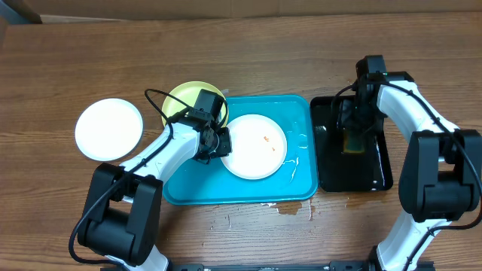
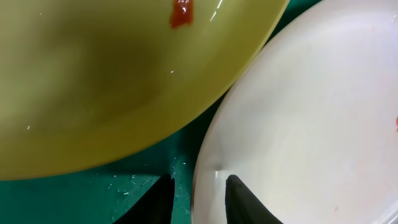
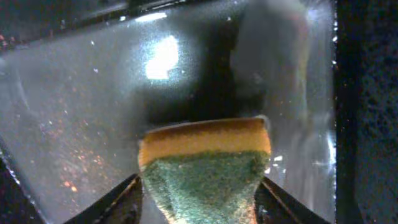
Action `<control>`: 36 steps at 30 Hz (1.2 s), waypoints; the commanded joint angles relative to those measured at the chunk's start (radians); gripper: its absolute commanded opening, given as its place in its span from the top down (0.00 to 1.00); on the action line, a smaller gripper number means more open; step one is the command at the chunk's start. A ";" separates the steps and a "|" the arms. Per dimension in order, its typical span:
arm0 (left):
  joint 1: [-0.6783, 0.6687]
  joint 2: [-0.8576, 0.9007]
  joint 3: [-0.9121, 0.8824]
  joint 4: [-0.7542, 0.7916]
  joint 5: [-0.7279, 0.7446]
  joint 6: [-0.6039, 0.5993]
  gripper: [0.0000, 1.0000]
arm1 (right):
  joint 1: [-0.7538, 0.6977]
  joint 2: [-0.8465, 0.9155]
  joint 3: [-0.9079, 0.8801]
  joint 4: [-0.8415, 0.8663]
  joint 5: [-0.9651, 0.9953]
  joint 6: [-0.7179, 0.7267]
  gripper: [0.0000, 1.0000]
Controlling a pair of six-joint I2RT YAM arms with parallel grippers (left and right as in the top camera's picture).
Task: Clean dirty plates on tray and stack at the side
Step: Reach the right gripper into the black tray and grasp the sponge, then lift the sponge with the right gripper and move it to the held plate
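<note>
On the cyan tray (image 1: 226, 192) lies a white plate (image 1: 260, 154) with small orange specks. My left gripper (image 1: 217, 143) is at its left rim, part open: one finger rests on the white plate (image 2: 311, 124), the other is over the tray (image 2: 93, 193). A yellow-green plate (image 1: 184, 98) overlaps the tray's back left corner; the left wrist view shows a red smear (image 2: 181, 14) on it. Over the black tray (image 1: 369, 173), my right gripper (image 1: 352, 132) is closing on a yellow-and-green sponge (image 3: 205, 149), which is between the fingers.
Another white plate (image 1: 109, 129) sits on the wooden table, left of the tray. The black tray's floor (image 3: 74, 112) is wet and shiny. Small wet marks (image 1: 290, 209) dot the table at the cyan tray's front edge.
</note>
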 commanded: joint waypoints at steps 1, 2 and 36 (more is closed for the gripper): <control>0.004 0.014 0.009 0.003 0.007 0.021 0.70 | 0.007 -0.025 -0.013 0.002 -0.008 0.005 0.51; 0.004 0.014 0.009 0.004 0.007 0.021 0.70 | 0.006 -0.025 -0.013 0.002 -0.038 0.005 0.51; 0.004 0.014 0.009 -0.017 0.007 0.024 0.76 | 0.023 -0.025 -0.045 -0.026 -0.119 0.005 0.70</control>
